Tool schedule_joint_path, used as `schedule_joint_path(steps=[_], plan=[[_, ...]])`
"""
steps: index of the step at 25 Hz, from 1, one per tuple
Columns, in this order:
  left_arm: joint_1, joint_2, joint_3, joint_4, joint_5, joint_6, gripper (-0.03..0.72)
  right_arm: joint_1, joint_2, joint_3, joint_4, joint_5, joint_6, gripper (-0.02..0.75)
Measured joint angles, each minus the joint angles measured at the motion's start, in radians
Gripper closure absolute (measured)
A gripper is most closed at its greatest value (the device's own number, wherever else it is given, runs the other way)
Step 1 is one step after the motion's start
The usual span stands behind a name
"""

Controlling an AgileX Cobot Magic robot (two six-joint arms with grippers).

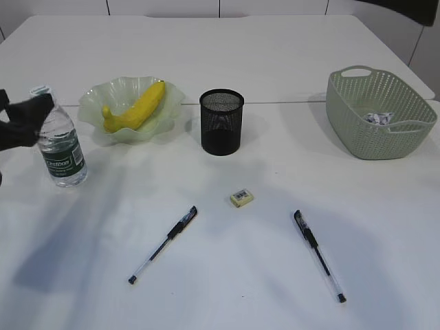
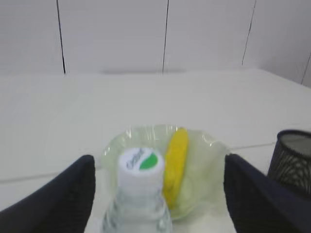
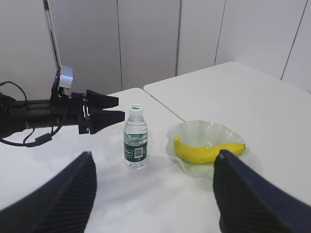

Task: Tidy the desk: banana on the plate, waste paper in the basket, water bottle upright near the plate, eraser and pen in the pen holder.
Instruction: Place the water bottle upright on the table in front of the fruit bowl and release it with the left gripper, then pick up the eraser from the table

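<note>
The water bottle (image 1: 62, 148) stands upright left of the pale green plate (image 1: 94, 104), which holds the banana (image 1: 141, 105). My left gripper (image 1: 31, 113) is open, its fingers on either side of the bottle's cap (image 2: 141, 167) without touching it. Its two open fingers (image 3: 104, 111) also show beside the cap in the right wrist view. My right gripper (image 3: 154, 155) is open and empty, high up, facing the bottle (image 3: 135, 138) and banana (image 3: 209, 151). The eraser (image 1: 241, 198) and two pens (image 1: 163, 244) (image 1: 319, 254) lie on the table. The black mesh pen holder (image 1: 221, 122) stands in the middle. Crumpled paper (image 1: 378, 118) lies in the basket (image 1: 344, 110).
The white table stretches to a seam behind the plate and holder. The basket sits near the right edge. A dark arm part (image 1: 405, 8) shows at the top right corner.
</note>
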State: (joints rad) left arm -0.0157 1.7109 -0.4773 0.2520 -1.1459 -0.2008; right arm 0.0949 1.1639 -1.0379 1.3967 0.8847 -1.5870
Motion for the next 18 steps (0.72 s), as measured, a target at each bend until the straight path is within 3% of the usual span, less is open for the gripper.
schedule_joint_path(steps=[8, 12, 18], plan=[[0.0, -0.323, 0.005, 0.018, 0.05, 0.0, 0.096, 0.0, 0.0, 0.0, 0.019, 0.0, 0.0, 0.184], [0.0, -0.496, 0.009, 0.056, 0.241, 0.0, 0.097, 0.0, 0.0, 0.0, 0.021, -0.013, 0.0, 0.184], [0.0, -0.766, -0.01, 0.063, 0.703, -0.093, 0.097, 0.0, 0.0, 0.0, 0.025, -0.059, 0.02, 0.184]])
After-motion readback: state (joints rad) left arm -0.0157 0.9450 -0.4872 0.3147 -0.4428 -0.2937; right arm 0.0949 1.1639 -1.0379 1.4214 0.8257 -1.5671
